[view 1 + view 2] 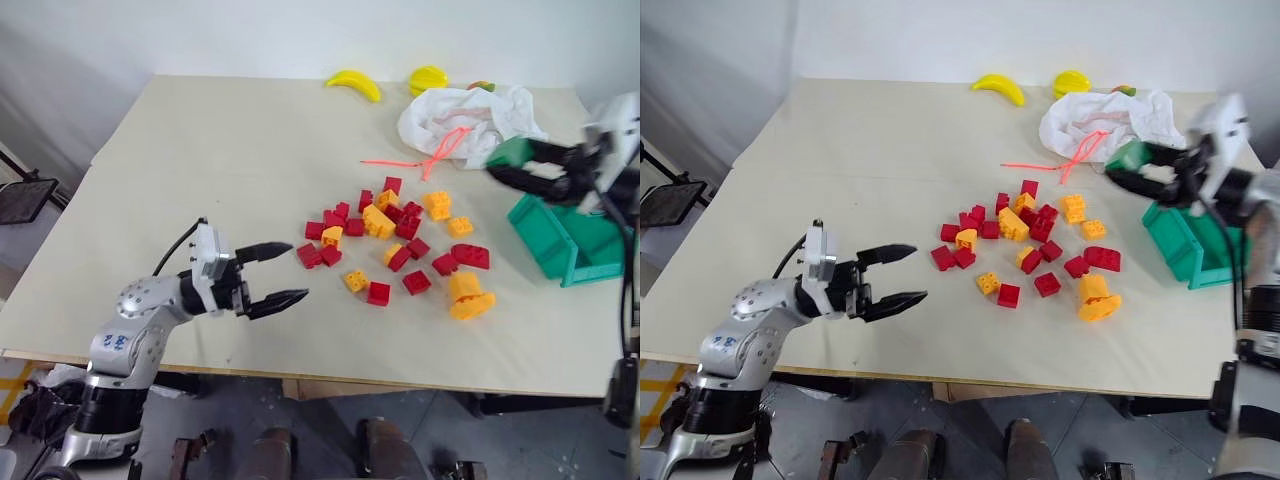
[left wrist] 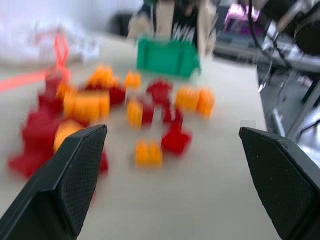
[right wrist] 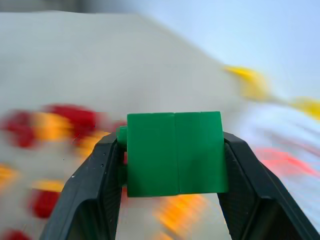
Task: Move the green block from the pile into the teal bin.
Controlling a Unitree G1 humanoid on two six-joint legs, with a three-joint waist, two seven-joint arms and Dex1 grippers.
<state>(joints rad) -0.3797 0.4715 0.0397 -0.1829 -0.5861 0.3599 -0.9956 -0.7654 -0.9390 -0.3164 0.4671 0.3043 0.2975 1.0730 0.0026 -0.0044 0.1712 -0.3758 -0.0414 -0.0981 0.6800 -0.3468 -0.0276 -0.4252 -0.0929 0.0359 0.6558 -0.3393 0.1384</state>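
Nearest to me, my left gripper hangs just above the near part of the beige surface, pointing toward the pile, its two black fingers spread wide apart with nothing between them. Just beyond its tips the pile lies scattered across the middle of the surface: red and yellow-orange studded bricks, some touching, some loose at the edges.

Farther out on my right, my right gripper is lifted off the surface, and I see the green block pinched squarely between its fingers (the wrist view shows both fingers pressed against the block's sides). From the head camera, that gripper sits above the far end of the teal bin, which rests near the right edge of the surface, apart from the pile.

Beyond the pile lies a crumpled white plastic bag with an orange-pink string trailing from it. At the far edge sit a yellow banana and another yellow fruit.
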